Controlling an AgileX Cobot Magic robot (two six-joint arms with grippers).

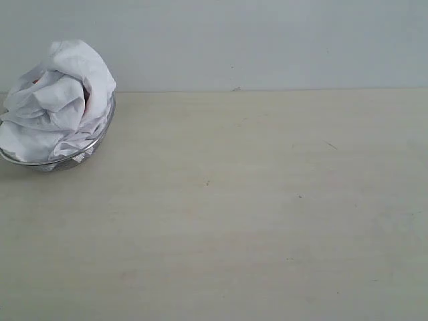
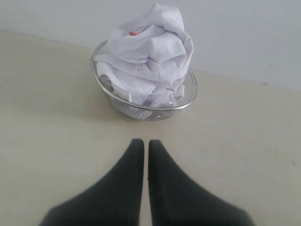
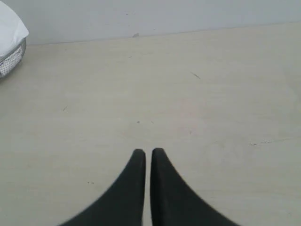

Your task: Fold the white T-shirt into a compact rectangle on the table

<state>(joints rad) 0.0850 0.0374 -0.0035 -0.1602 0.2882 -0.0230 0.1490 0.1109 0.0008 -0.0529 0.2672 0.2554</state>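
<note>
Step 1, not yet begun: shirt (image 2: 150, 56) bunched in the bowl (image 2: 136, 110), nothing gripped.

The left gripper (image 2: 146, 143) has its 2 jaws pressed together and empty above bare table (image 2: 56, 122). Straight ahead of them, near, the bowl holds the shirt, heaped above its rim. The right gripper (image 3: 148, 153) is likewise closed and empty, with the bowl well apart, ahead and to the side. Next, I judge, the left jaws must open, reach forward and pinch the cloth.
</note>
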